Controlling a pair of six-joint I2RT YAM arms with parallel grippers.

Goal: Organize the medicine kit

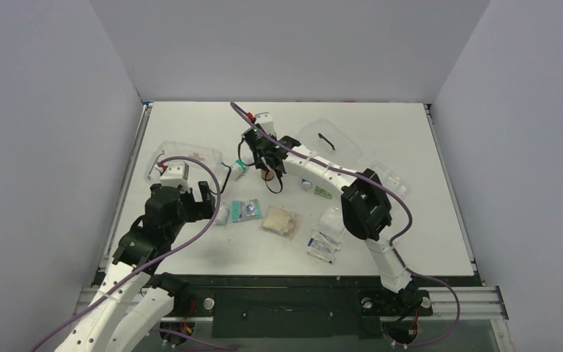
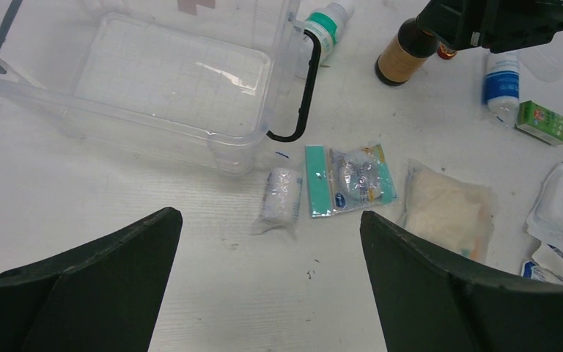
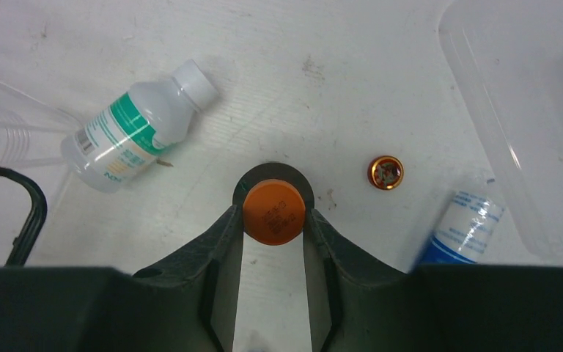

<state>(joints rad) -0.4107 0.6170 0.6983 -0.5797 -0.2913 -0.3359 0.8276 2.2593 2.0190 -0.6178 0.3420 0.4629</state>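
The medicine kit is a clear box with black clips, standing open and empty at the left. My right gripper is shut on the orange cap of a brown bottle, which stands upright on the table just right of the kit. The left gripper hangs wide open over bare table in front of the kit, holding nothing. Just beyond its tips lies a wrapped gauze roll.
A white green-label bottle lies by the kit's clip. Around lie a blue-label bottle, a small gold cap, a green box, a teal packet and a beige pack. The clear lid lies behind.
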